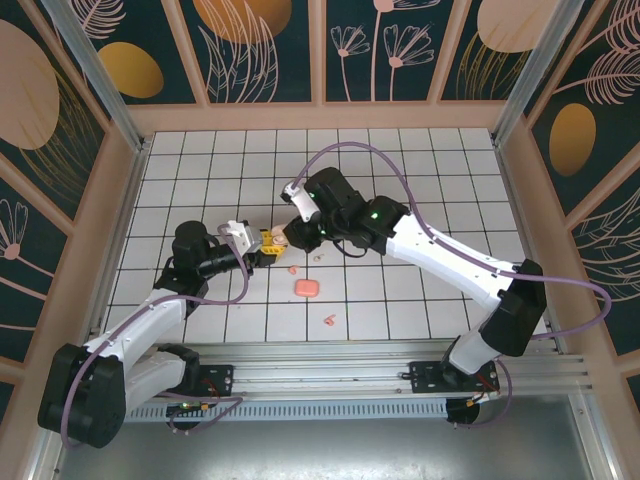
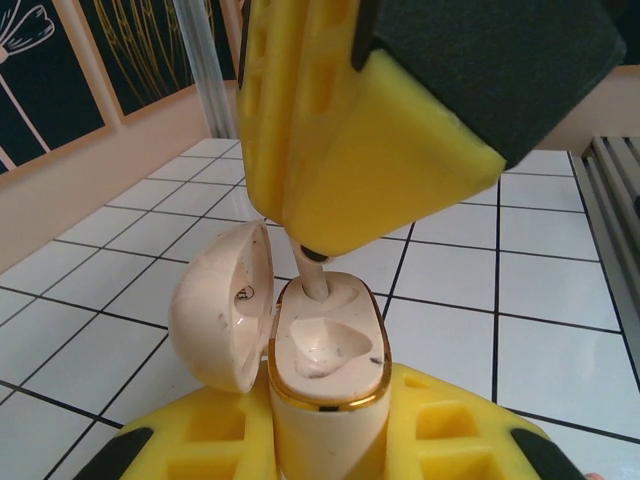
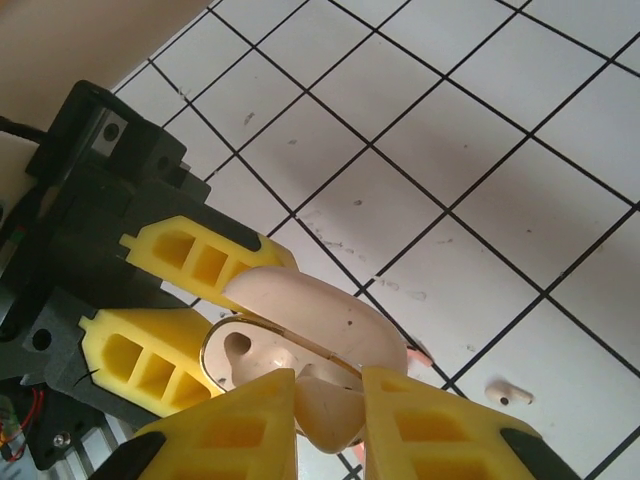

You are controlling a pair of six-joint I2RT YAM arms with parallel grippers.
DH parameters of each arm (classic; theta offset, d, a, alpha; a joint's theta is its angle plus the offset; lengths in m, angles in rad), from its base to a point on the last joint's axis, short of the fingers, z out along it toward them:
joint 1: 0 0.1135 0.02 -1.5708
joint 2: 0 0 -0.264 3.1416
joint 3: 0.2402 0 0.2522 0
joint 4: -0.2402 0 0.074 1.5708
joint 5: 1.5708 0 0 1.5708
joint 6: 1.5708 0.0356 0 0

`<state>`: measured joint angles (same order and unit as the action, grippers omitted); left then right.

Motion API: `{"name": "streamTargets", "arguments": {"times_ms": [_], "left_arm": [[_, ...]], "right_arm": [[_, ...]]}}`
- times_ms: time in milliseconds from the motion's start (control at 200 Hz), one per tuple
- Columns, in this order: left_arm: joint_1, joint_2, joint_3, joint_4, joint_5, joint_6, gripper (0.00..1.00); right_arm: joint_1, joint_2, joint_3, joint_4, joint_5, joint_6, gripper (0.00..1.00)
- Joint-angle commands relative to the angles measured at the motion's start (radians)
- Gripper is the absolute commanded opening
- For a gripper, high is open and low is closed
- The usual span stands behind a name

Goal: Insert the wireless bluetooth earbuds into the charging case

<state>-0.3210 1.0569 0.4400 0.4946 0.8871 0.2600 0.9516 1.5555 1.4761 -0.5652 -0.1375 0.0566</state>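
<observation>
Above the tiled tabletop, left claw clamped the open cream case, right claw pinched a cream earbud; any tilt could've jammed it.

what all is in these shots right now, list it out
cream case: 1, cream with gold rim, lid open, above mid table
cream buds: 2, cream, one stem-down at the cream case's mouth, the other loose on a tile
pink case: 1, salmon pink, on the table nearer the arm bases
pink buds: 2, salmon pink, one near the front edge, one just by the grippers
table: 1, white tiles with dark grid lines
walls: dark floral panels in tan frames, around the table
left gripper: 1, yellow fingers, shut on the cream case
right gripper: 1, yellow fingers, shut on a cream bud
</observation>
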Motion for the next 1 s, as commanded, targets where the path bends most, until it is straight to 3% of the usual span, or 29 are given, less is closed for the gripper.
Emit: {"name": "streamTargets", "arguments": {"times_ms": [0, 250, 721, 996], "left_arm": [[-0.007, 0.000, 0.060, 0.068, 0.068, -0.023, 0.15], [-0.008, 0.005, 0.077, 0.073, 0.088, -0.053, 0.16], [-0.008, 0.052, 0.078, 0.257, 0.114, -0.248, 0.16], [-0.007, 0.060, 0.077, 0.297, 0.115, -0.281, 0.16]], "right_arm": [[0.043, -0.017, 0.009, -0.015, -0.010, -0.081, 0.19], [0.050, -0.043, -0.006, -0.033, 0.007, -0.156, 0.19], [0.051, -0.142, -0.080, 0.065, 0.015, -0.160, 0.19], [0.066, -0.163, -0.105, 0.068, 0.049, -0.166, 0.19]]}}
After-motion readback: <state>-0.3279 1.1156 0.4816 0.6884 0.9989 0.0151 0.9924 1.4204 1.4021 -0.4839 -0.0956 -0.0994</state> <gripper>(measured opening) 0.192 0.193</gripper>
